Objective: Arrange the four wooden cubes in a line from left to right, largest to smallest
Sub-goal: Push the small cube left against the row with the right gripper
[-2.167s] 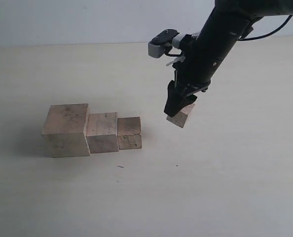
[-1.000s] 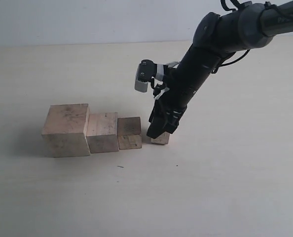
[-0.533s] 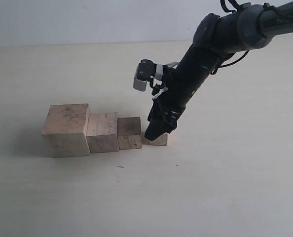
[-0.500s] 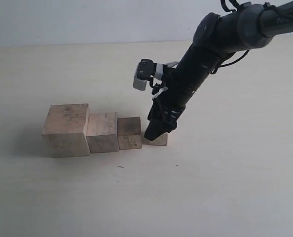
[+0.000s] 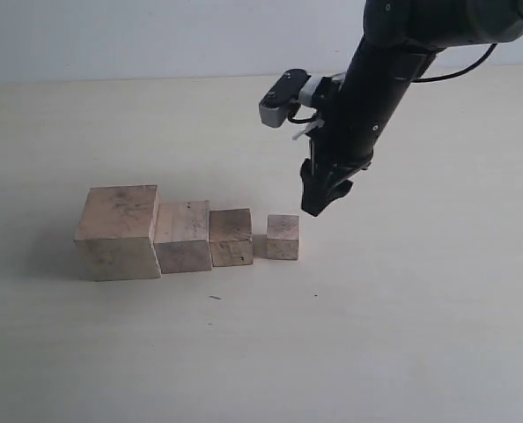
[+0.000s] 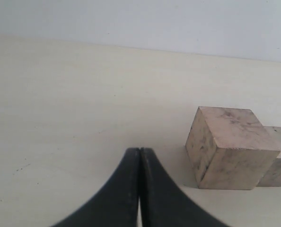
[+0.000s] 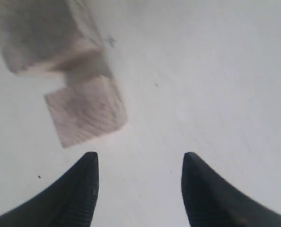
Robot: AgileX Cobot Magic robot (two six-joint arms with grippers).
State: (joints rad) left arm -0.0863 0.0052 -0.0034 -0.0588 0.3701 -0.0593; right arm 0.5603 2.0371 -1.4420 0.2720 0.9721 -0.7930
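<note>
Four wooden cubes stand in a row on the pale table. The largest cube is leftmost, then the second cube and the third cube, all three touching. The smallest cube sits a small gap to the right of them. My right gripper hangs open just above and to the right of the smallest cube, holding nothing. My left gripper is shut and empty, near the largest cube; it does not show in the exterior view.
The pale table stretches all round the row, with a white wall behind it. A tiny dark speck lies in front of the cubes.
My right gripper let go of the smallest cube beside the row, opened, and rose up and to the right. The cube now stands alone on the table.
</note>
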